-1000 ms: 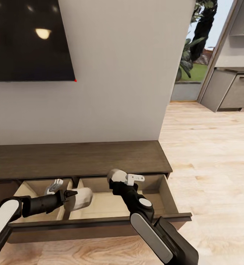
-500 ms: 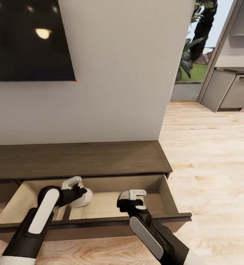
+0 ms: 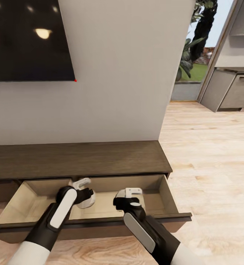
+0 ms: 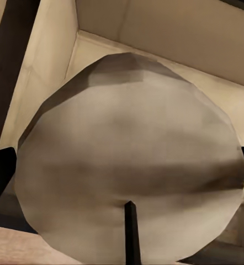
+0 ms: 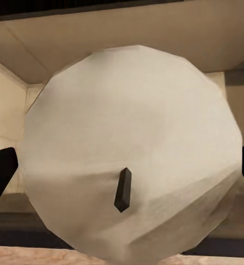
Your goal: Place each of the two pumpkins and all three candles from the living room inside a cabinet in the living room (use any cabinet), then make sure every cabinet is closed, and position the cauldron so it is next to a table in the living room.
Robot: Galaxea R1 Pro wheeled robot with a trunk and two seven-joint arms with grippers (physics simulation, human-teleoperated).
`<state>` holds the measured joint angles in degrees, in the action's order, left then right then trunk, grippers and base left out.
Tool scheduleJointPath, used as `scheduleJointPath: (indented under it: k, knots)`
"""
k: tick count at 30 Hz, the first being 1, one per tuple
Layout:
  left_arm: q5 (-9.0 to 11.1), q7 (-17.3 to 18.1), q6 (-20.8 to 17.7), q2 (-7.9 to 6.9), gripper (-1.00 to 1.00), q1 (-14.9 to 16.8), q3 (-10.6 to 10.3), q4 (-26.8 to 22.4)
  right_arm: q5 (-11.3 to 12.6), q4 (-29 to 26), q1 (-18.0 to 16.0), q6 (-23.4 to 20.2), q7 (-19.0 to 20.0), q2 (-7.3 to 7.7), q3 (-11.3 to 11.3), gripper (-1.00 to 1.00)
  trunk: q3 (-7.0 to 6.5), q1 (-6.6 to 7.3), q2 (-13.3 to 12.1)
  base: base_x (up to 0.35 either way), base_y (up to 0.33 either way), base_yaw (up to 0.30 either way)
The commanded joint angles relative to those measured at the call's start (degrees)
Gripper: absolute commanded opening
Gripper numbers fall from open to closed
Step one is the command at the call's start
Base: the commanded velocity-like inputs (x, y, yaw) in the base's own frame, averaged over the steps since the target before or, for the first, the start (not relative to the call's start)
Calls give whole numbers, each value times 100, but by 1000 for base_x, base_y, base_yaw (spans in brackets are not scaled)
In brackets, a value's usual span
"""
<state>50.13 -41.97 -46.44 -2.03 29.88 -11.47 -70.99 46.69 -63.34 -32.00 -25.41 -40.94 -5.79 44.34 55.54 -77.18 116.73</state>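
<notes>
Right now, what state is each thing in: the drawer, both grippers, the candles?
Long low dark-brown wooden cabinet: wide drawer pulled open, pale interior exposed.
Left gripper: shut on a candle, over the open drawer.
Left off-white stubby candle: held, wick end facing the wrist camera.
Right gripper: shut on a candle, over the drawer.
Right off-white candle: held.

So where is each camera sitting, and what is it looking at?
Head view: up on the robot's head, looking forward and down at the open drawer of the cabinet; both arms show, the left gripper and right gripper each holding a candle.
Left wrist view: on the left arm, looking along its dark fingers at the left candle.
Right wrist view: on the right arm, facing the right candle.
Shared: all three views show the drawer's pale inside, and the head view shows the left candle too.
</notes>
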Motion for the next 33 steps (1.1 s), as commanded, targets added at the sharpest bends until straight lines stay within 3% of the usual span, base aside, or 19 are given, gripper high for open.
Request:
scheduleJointPath:
  k: [1,4,6,10,13,33]
  knots:
    - [9,-48,43,6,-100,47,-52,135,36,127,-70,36,-55,-29,12,-100,5,1,3,0,0,0]
    - [-112,14,156,30,-100,113,-105,401,-45,636,-332,437,42,-91,23,-100,5,1,3,0,0,0]
    - [-262,244,272,34,-100,126,-114,499,-97,881,-423,586,378,-132,28,-100,5,1,3,0,0,0]
    - [-661,623,442,36,-100,131,-118,606,-144,1035,-478,623,644,-180,30,-100,5,1,3,0,0,0]
    - [-805,718,585,36,-100,131,-119,715,-244,1076,-494,626,699,-221,30,-100,5,1,3,0,0,0]
    - [-864,1075,668,19,-100,131,-119,762,-313,1234,-500,745,731,-240,109,-100,5,1,3,42,4,0]
